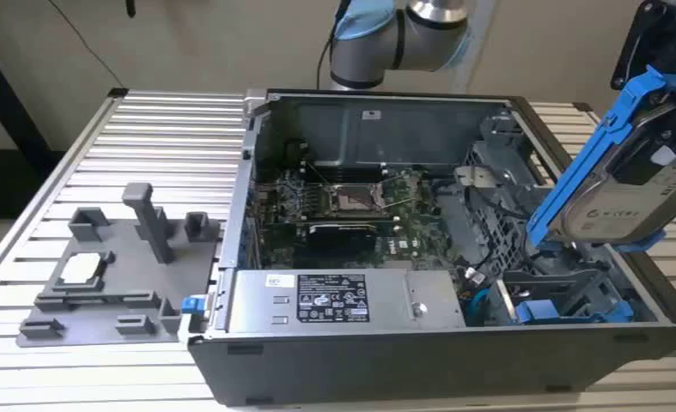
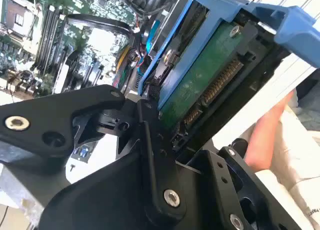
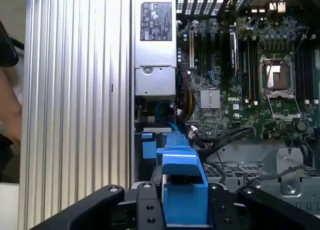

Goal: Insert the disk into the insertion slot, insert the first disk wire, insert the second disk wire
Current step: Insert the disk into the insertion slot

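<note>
My gripper (image 1: 667, 112) is shut on the disk (image 1: 630, 189), a silver-grey drive in a bright blue frame. It hangs tilted above the exterior view's right front corner of the open computer case. Just below its lower end is the insertion slot (image 1: 561, 287), a bay of the dark grey drive cage. A twin blue-framed drive (image 1: 544, 311) sits lower in that cage. In the second wrist view the disk's green circuit-board side (image 2: 210, 74) faces the camera between the black fingers (image 2: 150, 155). In the first wrist view the blue frame (image 3: 182, 185) stands between the gripper's (image 3: 182, 207) two black fingers.
A silver power-supply box (image 1: 314, 300) fills the case's front. The green motherboard (image 1: 350, 206) lies behind it. A grey fixture plate (image 1: 108, 266) rests on the ribbed table (image 1: 155, 137) to the exterior view's left. A person's arm (image 2: 265, 135) is beyond the table's edge, well away from the gripper.
</note>
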`<state>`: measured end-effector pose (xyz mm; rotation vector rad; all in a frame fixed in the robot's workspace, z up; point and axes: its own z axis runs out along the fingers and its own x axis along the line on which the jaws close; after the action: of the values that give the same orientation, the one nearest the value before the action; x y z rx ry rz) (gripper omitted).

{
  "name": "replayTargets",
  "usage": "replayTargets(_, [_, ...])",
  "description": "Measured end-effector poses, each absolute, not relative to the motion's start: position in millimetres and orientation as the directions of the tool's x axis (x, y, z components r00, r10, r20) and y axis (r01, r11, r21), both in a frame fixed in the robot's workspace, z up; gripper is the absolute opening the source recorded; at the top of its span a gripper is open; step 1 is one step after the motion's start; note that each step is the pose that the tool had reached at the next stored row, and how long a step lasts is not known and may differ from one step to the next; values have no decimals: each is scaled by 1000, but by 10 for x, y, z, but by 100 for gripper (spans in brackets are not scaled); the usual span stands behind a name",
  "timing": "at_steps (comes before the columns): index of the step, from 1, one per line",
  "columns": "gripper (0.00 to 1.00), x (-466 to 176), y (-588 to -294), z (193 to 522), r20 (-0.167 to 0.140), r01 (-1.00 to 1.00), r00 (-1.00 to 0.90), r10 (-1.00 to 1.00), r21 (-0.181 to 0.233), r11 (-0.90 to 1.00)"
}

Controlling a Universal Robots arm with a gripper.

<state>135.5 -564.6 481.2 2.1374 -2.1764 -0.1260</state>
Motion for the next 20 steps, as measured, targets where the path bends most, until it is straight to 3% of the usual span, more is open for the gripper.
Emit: replayTargets(20, [33,1361,-5711,4737,5,-993,-18,-1000,121,18])
